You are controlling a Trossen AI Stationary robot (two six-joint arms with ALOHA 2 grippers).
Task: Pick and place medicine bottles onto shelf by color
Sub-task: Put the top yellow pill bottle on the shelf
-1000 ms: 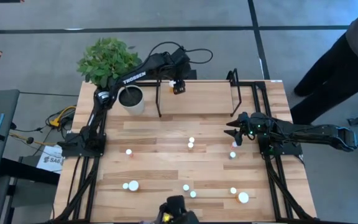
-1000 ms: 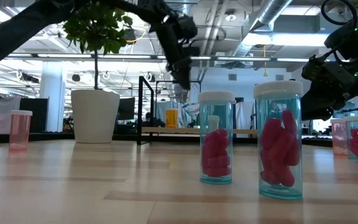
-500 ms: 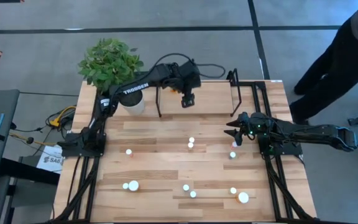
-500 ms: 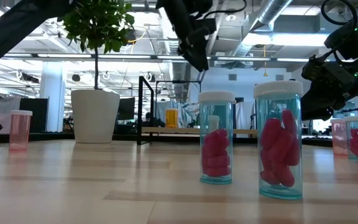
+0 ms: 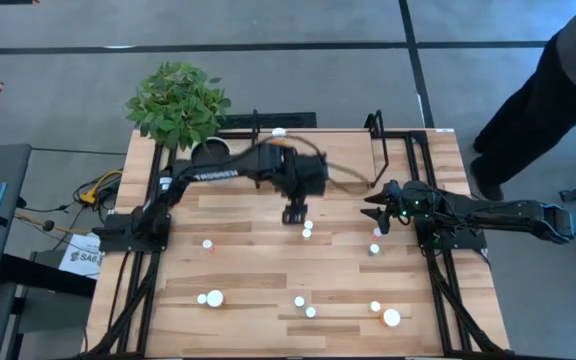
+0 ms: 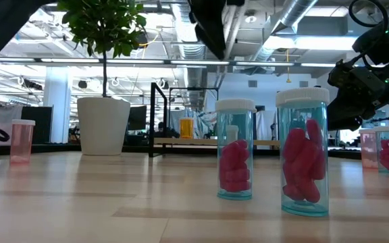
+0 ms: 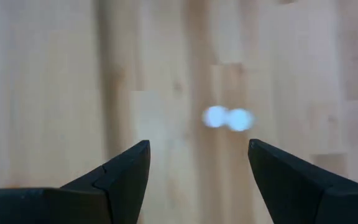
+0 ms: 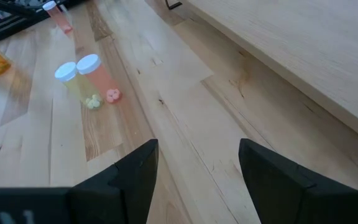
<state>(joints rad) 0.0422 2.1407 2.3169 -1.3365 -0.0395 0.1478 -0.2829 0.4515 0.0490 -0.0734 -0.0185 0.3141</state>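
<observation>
My left gripper (image 5: 293, 214) is open and empty above the middle of the table. Just beyond its fingers (image 7: 197, 148) stands a pair of white-capped bottles (image 5: 307, 230), blurred in the left wrist view (image 7: 227, 118). My right gripper (image 5: 372, 206) is open and empty, low at the right, next to two bottles (image 5: 375, 240). The shelf (image 5: 318, 150) stands at the far edge, with one orange bottle (image 6: 186, 127) upright on its board; its white cap shows from above (image 5: 279, 131). More bottles stand upright toward the near edge (image 5: 209, 297), (image 5: 305, 306), (image 5: 384, 313).
A potted plant (image 5: 178, 105) in a white pot (image 6: 103, 125) stands at the far left corner beside the shelf. A single pinkish bottle (image 5: 208, 243) stands left of centre. A person in dark clothes (image 5: 558, 90) stands beyond the table's right far corner.
My left gripper has swung from above the shelf toward the table's near edge and a little right, and now hangs over the middle of the table by the central pair of bottles. The orange bottle has stayed on the shelf.
</observation>
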